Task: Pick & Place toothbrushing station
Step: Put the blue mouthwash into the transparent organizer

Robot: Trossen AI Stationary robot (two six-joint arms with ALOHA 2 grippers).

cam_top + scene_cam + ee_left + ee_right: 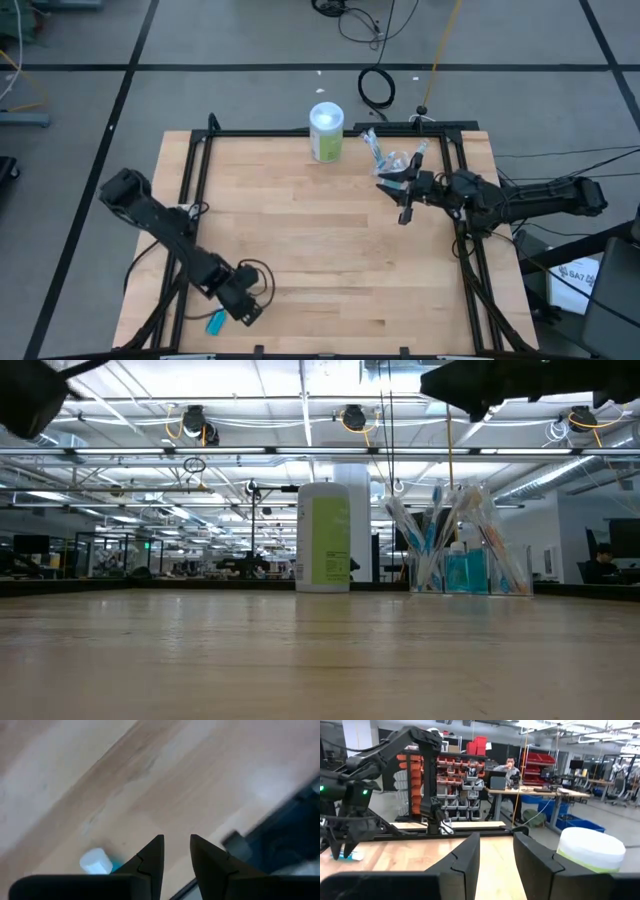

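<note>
A small clear plastic cup (396,160) stands at the table's far right and holds slim toothbrushes and teal-blue tubes. It also shows in the low view (460,555). One teal, white-capped tube (215,322) lies alone on the wood near the front left. Its white cap shows in the left wrist view (96,861). My left gripper (250,310) hovers just right of that tube, mostly closed and empty (176,852). My right gripper (400,200) is above the table just in front of the cup. It points toward the table's left, partly open and empty (496,850).
A white canister with a green label (326,131) stands upright at the far edge, left of the cup, and shows in the low view (323,537). A black frame (200,150) edges the wooden table. A person sits at a desk in the room beyond.
</note>
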